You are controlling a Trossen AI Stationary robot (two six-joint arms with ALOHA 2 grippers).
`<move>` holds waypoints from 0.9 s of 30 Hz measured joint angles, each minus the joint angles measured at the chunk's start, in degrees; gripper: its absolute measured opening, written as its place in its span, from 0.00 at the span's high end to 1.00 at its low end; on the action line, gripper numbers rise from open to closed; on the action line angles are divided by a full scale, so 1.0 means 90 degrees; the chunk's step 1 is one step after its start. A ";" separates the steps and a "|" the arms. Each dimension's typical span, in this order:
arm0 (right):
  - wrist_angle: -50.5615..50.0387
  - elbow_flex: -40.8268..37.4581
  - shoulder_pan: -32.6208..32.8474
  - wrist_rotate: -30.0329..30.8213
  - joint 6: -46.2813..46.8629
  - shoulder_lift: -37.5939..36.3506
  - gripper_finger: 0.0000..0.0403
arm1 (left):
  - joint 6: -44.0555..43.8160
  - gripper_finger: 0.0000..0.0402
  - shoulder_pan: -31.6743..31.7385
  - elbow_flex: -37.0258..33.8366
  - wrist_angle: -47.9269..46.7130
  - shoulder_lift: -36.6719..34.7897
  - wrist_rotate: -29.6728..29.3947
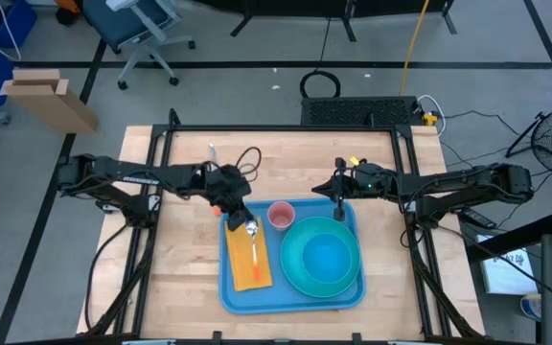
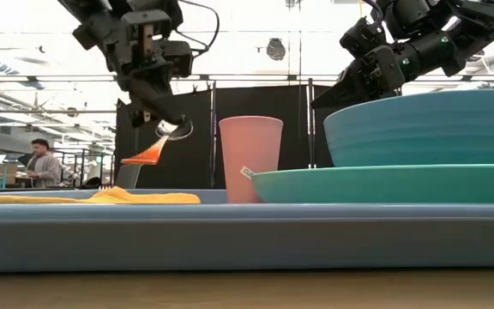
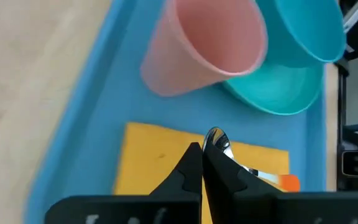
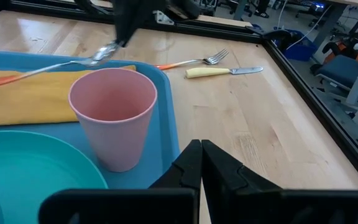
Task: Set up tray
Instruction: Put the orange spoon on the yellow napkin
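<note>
The blue tray lies at the table's middle. On it are a yellow napkin, a pink cup standing upright, and a teal bowl on a round teal plate. My left gripper hovers over the napkin, shut on a spoon with an orange handle. My right gripper is shut and empty above the tray's far right corner, beside the cup. My left gripper pinches the spoon between its two fingers at the tip of the metal bowl, coming from above. The spoon is lifted clear of the napkin and tilted, its orange handle slanting down below the fingers.
A fork with an orange handle and a knife with a yellow handle lie on the bare wood beyond the tray's far edge. Black frame rails border the table. A person sits far off in the room.
</note>
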 joint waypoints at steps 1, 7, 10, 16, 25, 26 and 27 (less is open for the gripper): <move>-0.0001 -0.0001 0.0000 0.0000 0.0007 0.0000 1.00 | -0.0096 1.00 -0.0124 -0.0001 0.0083 0.0000 -0.0092; -0.0006 0.0000 0.0000 -0.0002 0.0007 0.0000 1.00 | -0.0549 1.00 -0.0601 -0.0058 0.0276 0.0010 -0.0823; -0.0005 -0.0001 0.0000 -0.0002 0.0007 0.0000 1.00 | -0.0697 1.00 -0.0723 -0.0058 0.0290 0.0017 -0.1304; 0.0016 0.0000 0.0000 -0.0002 -0.0003 0.0000 1.00 | -0.0784 1.00 -0.0873 -0.0063 0.0433 0.0160 -0.1483; 0.0045 -0.0002 0.0000 -0.0002 -0.0109 -0.0002 1.00 | -0.0515 1.00 -0.0891 -0.0073 0.0355 0.0398 -0.1505; 0.0045 -0.0002 -0.0002 -0.0002 -0.0111 -0.0002 1.00 | -0.0490 1.00 -0.0891 -0.0071 0.0416 0.0426 -0.1516; 0.0045 -0.0002 -0.0002 -0.0002 -0.0110 -0.0002 1.00 | -0.0447 1.00 -0.0887 -0.0055 0.0521 0.0488 -0.1514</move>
